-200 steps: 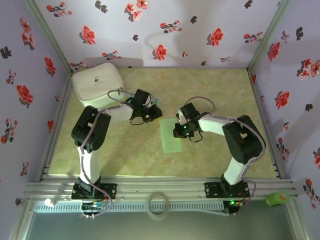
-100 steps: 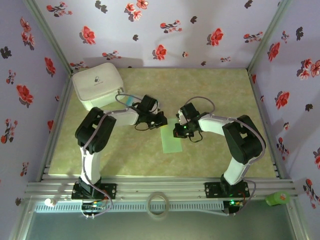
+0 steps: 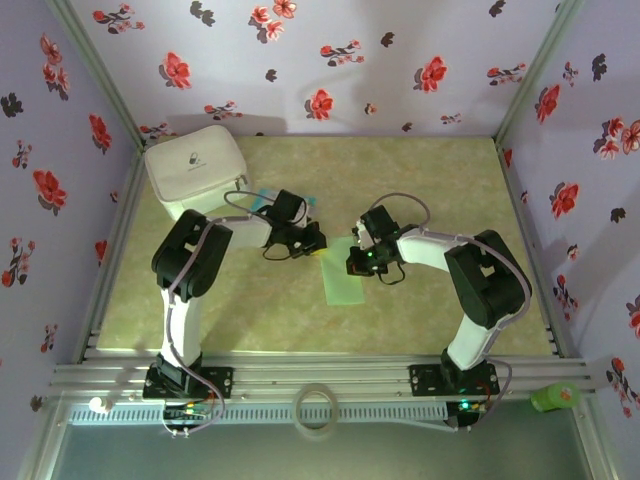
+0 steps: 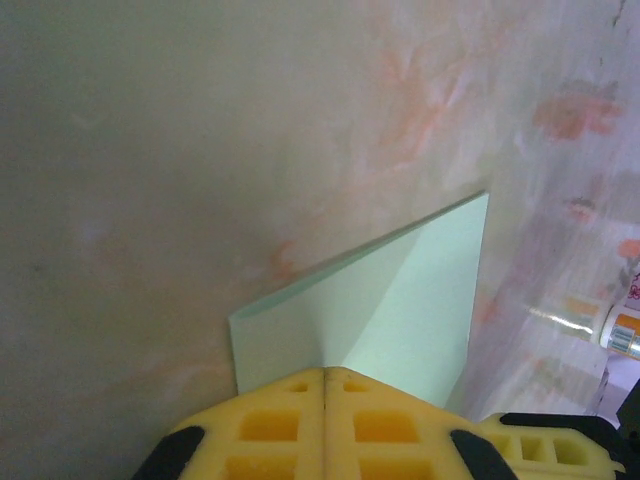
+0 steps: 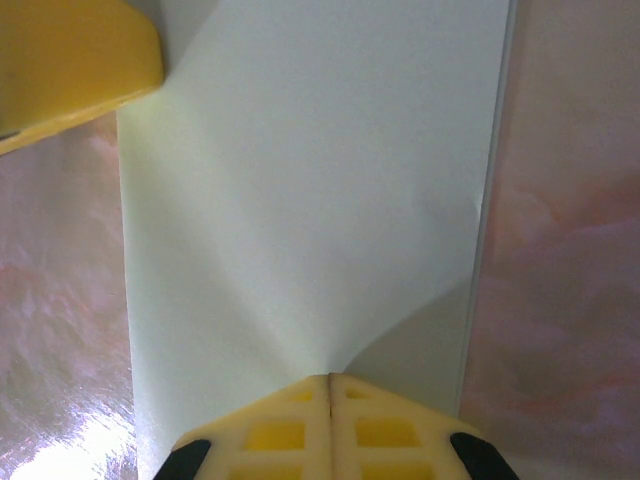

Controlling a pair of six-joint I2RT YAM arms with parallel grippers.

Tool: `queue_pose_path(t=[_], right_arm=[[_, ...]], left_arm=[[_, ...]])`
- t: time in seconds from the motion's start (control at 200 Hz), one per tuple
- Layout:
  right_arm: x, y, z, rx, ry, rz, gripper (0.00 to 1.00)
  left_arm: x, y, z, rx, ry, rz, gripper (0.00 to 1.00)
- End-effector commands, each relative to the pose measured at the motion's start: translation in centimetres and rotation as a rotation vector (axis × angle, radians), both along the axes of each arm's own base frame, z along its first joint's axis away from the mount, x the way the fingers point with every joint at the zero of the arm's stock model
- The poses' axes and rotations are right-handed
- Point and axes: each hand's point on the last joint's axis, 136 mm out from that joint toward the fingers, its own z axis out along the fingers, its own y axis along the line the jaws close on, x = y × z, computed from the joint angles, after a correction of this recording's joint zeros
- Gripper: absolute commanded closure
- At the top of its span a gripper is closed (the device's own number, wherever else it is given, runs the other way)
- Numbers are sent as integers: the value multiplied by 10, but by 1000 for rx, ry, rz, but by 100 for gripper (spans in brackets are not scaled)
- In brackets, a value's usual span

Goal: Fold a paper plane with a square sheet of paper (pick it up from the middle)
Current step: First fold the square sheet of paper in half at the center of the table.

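On the desk (image 3: 430, 190), well apart from the white pouch (image 3: 195, 170), the sheet of paper (image 3: 345, 283) lies near the middle. It is only a narrow folded strip. You have no tip and no wings yet, so I judge that most folds are left. The left jaws are clenched at its far corner and the right jaws on its middle. Both seem to pinch the paper.

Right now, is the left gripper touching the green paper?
Touching. The left wrist view shows the left gripper shut on the green paper, which creases outward from its closed tips.
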Motion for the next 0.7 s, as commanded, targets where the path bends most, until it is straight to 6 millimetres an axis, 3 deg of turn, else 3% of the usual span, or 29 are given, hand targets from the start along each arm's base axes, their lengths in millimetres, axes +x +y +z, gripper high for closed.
queue_pose_path(t=[0.0, 0.28, 0.45, 0.695], right_arm=[[-42, -47, -45, -234, 156, -15, 100], [-42, -47, -46, -234, 154, -14, 100], [-42, -47, -45, -233, 153, -16, 100], [-42, -47, -45, -234, 151, -17, 100]], left_arm=[[22, 28, -24, 87, -3, 84, 100], [44, 36, -15, 73, -6, 194, 100], [46, 33, -6, 63, -5, 195, 100], [44, 23, 58, 11, -93, 135, 96]])
